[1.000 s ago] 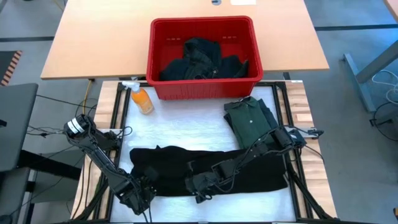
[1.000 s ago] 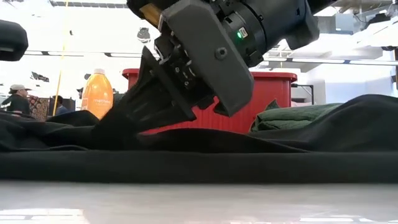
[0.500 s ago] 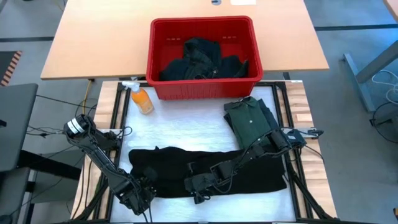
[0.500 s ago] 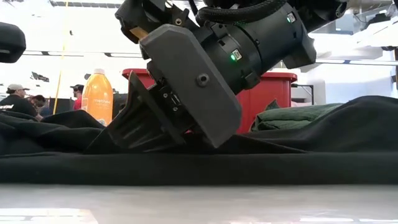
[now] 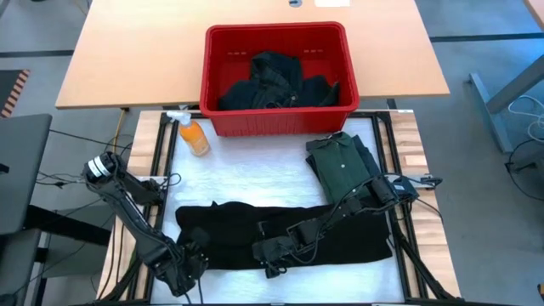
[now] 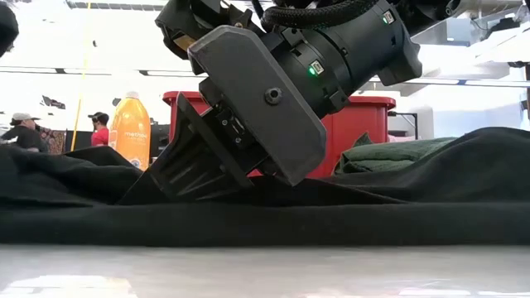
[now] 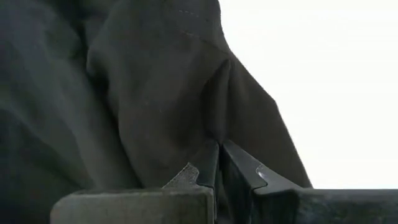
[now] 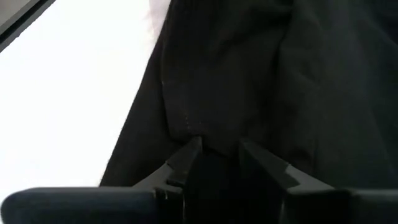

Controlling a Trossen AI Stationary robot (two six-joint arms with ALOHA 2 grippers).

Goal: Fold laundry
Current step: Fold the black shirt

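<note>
Black garment (image 5: 289, 231) spread flat across near half of white table (image 5: 246, 174). Left gripper (image 5: 189, 262) pinched shut on its near-left corner fold. Right gripper (image 5: 270, 253) clamped on near edge, mid-width, cloth between narrowly parted fingers (image 8: 186, 155). Folded green shirt (image 5: 342, 163) at right; more dark laundry (image 5: 276, 81) in red basket (image 5: 212, 85). Orange bottle (image 5: 194, 136) beside basket.

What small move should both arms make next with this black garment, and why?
Probably shift together and straighten the near edge in place. The left gripper is shut on the black garment, the right gripper pinches the same edge, and it lies flat, unfolded.
</note>
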